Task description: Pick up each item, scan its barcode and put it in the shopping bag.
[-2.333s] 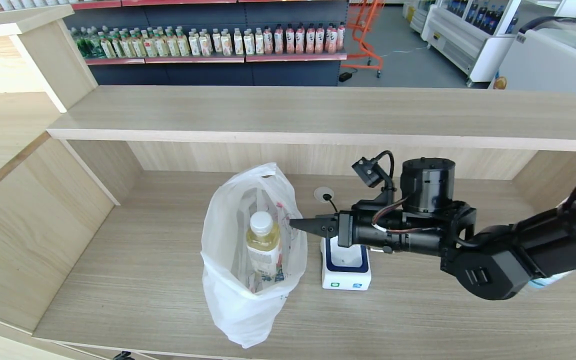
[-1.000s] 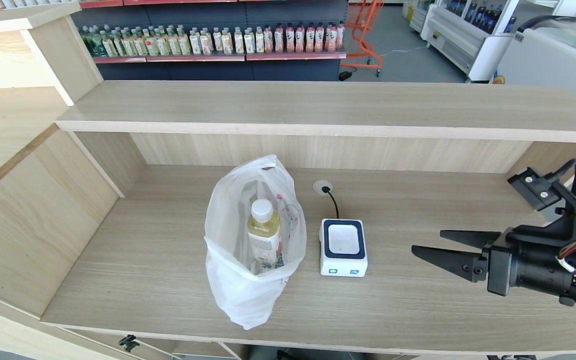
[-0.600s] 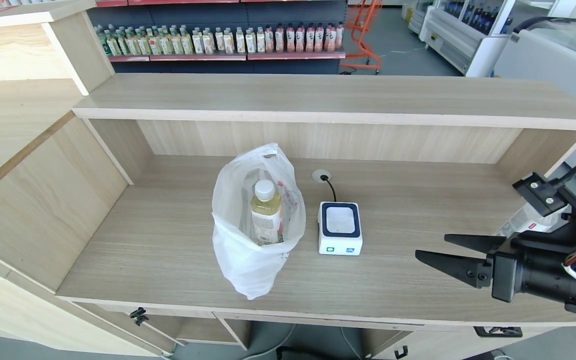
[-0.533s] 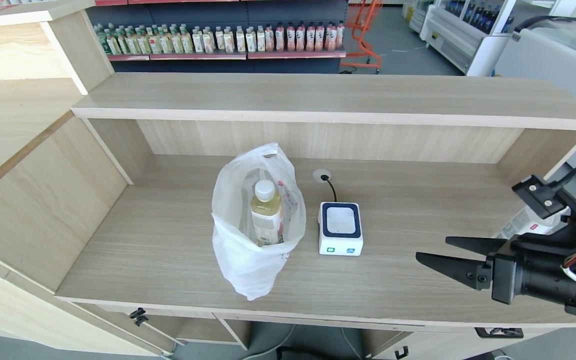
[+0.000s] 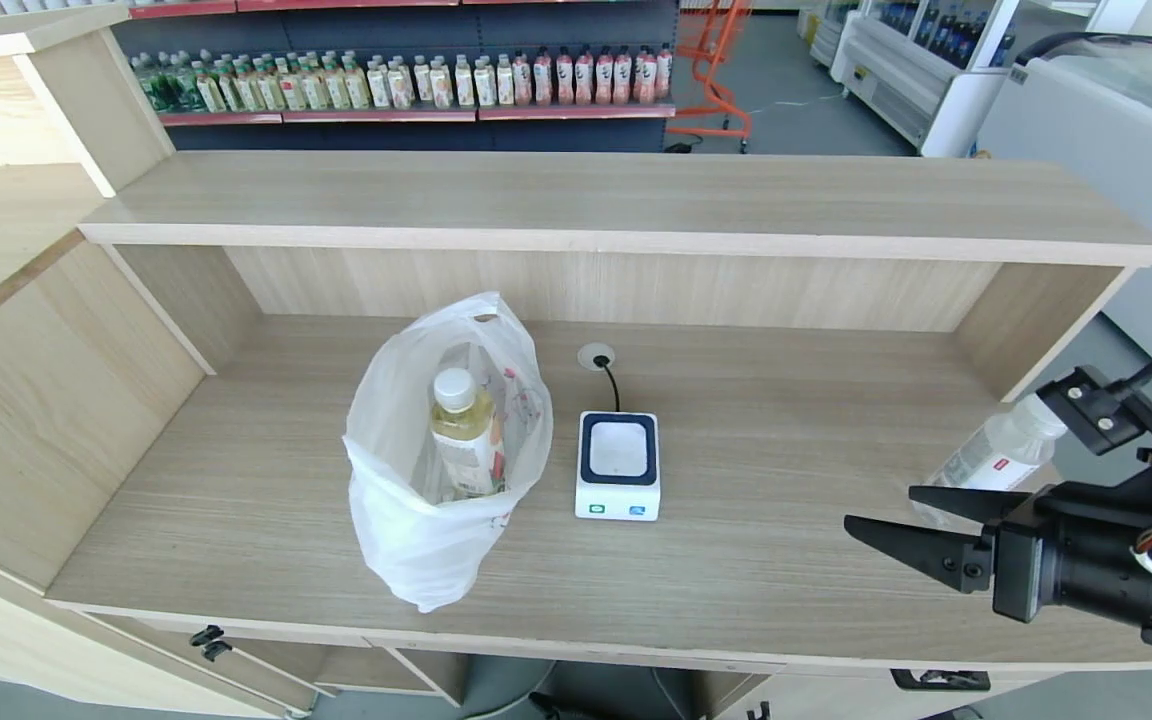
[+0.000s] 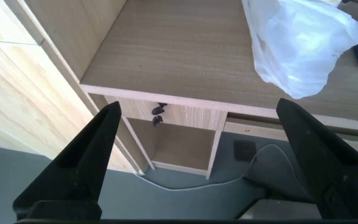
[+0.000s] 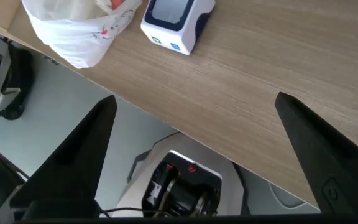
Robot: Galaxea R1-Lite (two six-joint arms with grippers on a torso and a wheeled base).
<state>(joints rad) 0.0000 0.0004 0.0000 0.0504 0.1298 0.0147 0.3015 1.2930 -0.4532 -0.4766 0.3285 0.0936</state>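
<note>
Head view: right gripper, fingers apart, hangs over the right end of the light wooden counter, near a clear plastic bottle. White plastic shopping bag stands just beside the white, blue-framed scanner and holds a white-capped yellow drink bottle. Left gripper: fingers apart.

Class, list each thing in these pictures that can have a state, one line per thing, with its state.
shopping bag: standing on the counter, mouth open, one bottle inside.
yellow drink bottle: upright in the bag, capped.
barcode scanner: flat on the counter, window facing up.
clear bottle: upright at the counter's right end, capped, not gripped.
right tool: open, empty.
left tool: open, empty.
</note>
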